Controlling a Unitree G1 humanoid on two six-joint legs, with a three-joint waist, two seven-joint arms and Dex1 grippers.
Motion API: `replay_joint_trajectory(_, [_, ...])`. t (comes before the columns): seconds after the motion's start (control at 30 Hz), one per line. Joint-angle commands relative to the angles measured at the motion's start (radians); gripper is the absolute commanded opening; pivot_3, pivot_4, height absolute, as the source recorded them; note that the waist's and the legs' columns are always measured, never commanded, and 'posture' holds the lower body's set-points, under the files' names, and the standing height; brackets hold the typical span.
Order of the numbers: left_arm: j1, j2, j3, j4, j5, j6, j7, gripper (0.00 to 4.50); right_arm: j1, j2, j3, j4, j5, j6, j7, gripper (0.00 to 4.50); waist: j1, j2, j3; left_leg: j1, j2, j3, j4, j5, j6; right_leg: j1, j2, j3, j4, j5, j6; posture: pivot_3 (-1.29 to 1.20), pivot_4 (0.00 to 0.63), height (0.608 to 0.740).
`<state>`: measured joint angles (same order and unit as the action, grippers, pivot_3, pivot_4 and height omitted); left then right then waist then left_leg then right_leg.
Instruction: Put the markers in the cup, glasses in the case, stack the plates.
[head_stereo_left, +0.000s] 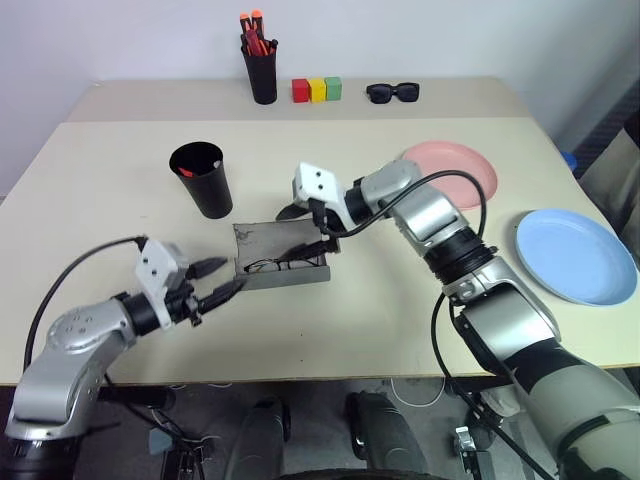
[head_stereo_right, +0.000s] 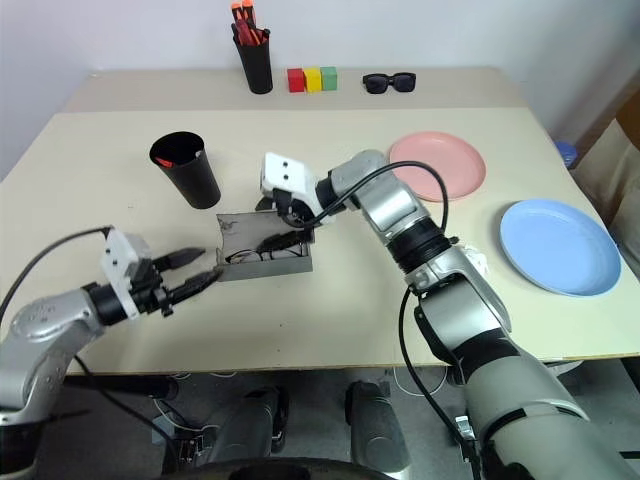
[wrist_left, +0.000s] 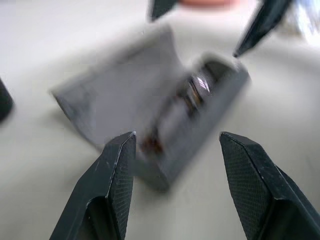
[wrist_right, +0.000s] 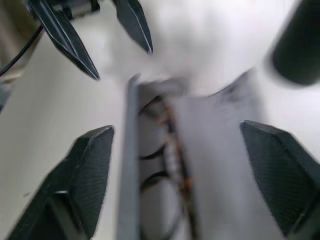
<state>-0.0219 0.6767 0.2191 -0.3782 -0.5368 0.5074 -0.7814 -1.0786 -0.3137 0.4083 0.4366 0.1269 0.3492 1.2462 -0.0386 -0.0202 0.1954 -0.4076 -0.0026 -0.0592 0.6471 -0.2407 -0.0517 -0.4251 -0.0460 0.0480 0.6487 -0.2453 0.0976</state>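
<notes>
Glasses (head_stereo_left: 283, 263) lying inside open grey case (head_stereo_left: 290, 272) mid-table. Left gripper (head_stereo_left: 218, 281) just left of case, jaws apart, empty. Right gripper (head_stereo_left: 310, 229) above case, jaws wide apart, empty. Black cup (head_stereo_left: 203, 180) behind; pink plate (head_stereo_left: 455, 166), blue plate (head_stereo_left: 575, 255) far right, apart.

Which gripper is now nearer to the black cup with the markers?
Right. The right gripper hovers over the case, beside the cup; the left gripper is farther.

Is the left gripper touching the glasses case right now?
Apart. In the left wrist view the left gripper has its fingers half open, with neither fingertip touching the open grey case.
</notes>
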Motion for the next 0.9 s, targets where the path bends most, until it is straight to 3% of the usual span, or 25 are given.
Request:
replay_joint_trajectory(0.03, [-0.123,0.000,-0.044,-0.034,-0.006,0.133,0.099,2.72,0.095,-0.059,-0.088,-0.220,0.030,0.052,-0.061,3.91,0.001,0.000,0.000,0.000,0.000,-0.001,0.000,0.000,0.000,0.000,0.000,0.000,0.000,0.000,0.000,0.00,0.150,0.740])
replay_joint_trajectory(0.13, [-0.252,-0.031,-0.096,0.003,0.019,0.188,0.159,1.43,0.220,-0.098,-0.134,-0.393,0.034,0.069,-0.126,3.95,0.003,0.000,0.000,0.000,-0.001,-0.001,0.000,0.000,0.000,0.001,0.000,-0.001,0.000,0.000,0.000,0.00,0.150,0.740])
replay_joint_trajectory(0.2, [-0.350,-0.055,-0.161,0.040,0.062,0.202,0.187,0.28,0.313,-0.120,-0.164,-0.501,0.026,0.060,-0.182,3.95,0.003,-0.001,0.000,0.000,-0.001,-0.001,0.000,0.000,0.000,0.001,0.000,0.000,0.001,0.000,0.000,0.00,0.150,0.740])
replay_joint_trajectory(0.23, [-0.394,-0.065,-0.192,0.063,0.087,0.217,0.203,0.03,0.354,-0.129,-0.177,-0.549,0.019,0.055,-0.210,3.95,0.001,-0.001,0.000,0.000,-0.001,-0.001,0.000,0.000,0.000,0.001,0.000,0.000,0.001,0.000,0.000,0.00,0.150,0.740])
replay_joint_trajectory(0.4, [-0.686,-0.192,-0.260,0.316,0.135,0.416,0.322,0.03,0.591,-0.193,-0.226,-0.828,0.003,0.103,-0.327,3.95,0.003,-0.001,0.000,0.000,-0.002,-0.001,0.001,0.000,0.000,0.001,0.001,0.000,0.001,0.000,0.001,0.00,0.150,0.740])
replay_joint_trajectory(0.57, [-0.867,-0.251,-0.304,0.561,0.170,0.490,0.307,0.03,0.725,-0.212,-0.232,-1.011,0.015,0.224,-0.423,3.95,-0.011,-0.001,0.000,0.000,-0.002,0.000,0.001,0.000,0.000,0.000,0.001,0.001,0.001,-0.001,0.001,0.00,0.150,0.740])
replay_joint_trajectory(0.73, [-0.958,-0.242,-0.381,0.711,0.189,0.601,0.225,0.03,0.789,-0.242,-0.254,-1.069,0.003,0.268,-0.485,3.95,-0.004,-0.001,0.000,0.000,-0.002,-0.001,0.001,0.000,0.000,0.001,0.002,0.001,0.001,-0.001,0.001,0.00,0.150,0.740])
replay_joint_trajectory(0.9, [-0.935,-0.207,-0.385,0.698,0.181,0.641,0.158,0.03,0.823,-0.299,-0.314,-1.074,0.013,0.277,-0.506,3.95,-0.004,-0.001,0.000,0.000,-0.002,0.000,0.001,0.000,0.000,0.001,0.001,0.001,0.000,-0.001,0.002,0.00,0.150,0.740])
